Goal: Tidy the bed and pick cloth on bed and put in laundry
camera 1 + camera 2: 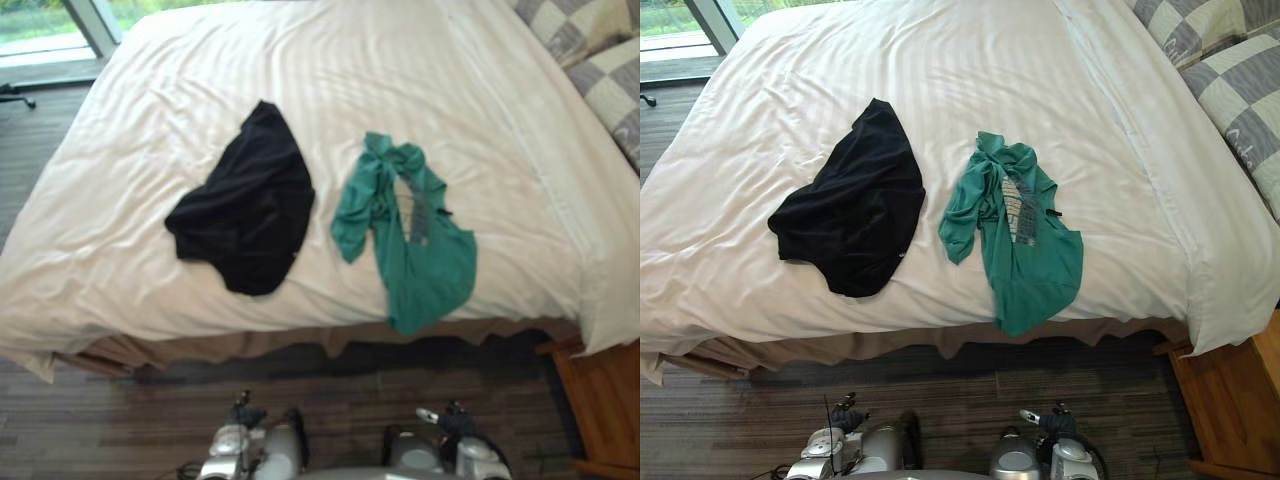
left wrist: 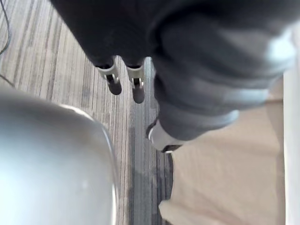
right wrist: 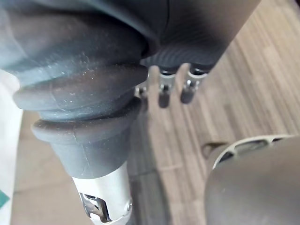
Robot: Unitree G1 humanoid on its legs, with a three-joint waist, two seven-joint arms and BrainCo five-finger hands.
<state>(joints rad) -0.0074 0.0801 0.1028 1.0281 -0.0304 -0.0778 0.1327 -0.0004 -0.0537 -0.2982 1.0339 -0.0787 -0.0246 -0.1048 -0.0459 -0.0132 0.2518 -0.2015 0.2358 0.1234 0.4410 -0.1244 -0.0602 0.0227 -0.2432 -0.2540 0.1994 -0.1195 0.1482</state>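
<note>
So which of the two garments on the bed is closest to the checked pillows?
The green shirt; it lies on the pillows' side of the bed, while the black garment lies further away.

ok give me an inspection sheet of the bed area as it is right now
surface: bed, white cover lightly creased.
job's things: black cloth crumpled to the left of the green cloth, apart from it; the green one's end reaches the near edge.
clutter: nothing seen.
hands: left hand and right hand low over the floor, fingers relaxed, holding nothing.
cables: thin dark cable on the floor near the left hand.
surroundings: checked pillows far right, wooden bedside table, wood floor, window far left.
</note>
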